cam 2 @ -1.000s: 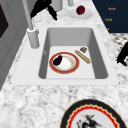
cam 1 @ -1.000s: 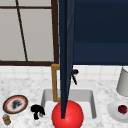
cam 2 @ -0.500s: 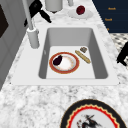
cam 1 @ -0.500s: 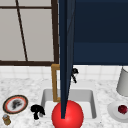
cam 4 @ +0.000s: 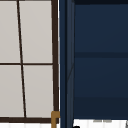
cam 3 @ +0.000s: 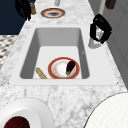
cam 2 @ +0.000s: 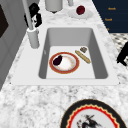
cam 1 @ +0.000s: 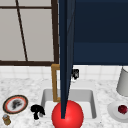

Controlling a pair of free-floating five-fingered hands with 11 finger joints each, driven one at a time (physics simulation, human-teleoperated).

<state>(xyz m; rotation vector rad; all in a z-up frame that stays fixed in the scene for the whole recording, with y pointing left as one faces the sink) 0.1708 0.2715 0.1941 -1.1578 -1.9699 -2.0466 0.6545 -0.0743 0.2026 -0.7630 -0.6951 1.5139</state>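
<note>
The right hand is beside the base of the tap at the back edge of the sink, fingers open towards the grey post; in the left side view the same hand sits behind the tap, and from the front it is half hidden behind a dark blue cabinet door. The left hand hangs at the sink's front left corner with fingers drooping loosely, holding nothing, close to a patterned plate and a small jar on the counter. In the sink lie a red-rimmed plate with an eggplant on it and a bread stick beside it. No writing can be read anywhere. A red ball blocks the basin from the front. Nothing but the right hand has shifted since the earlier frames.
</note>
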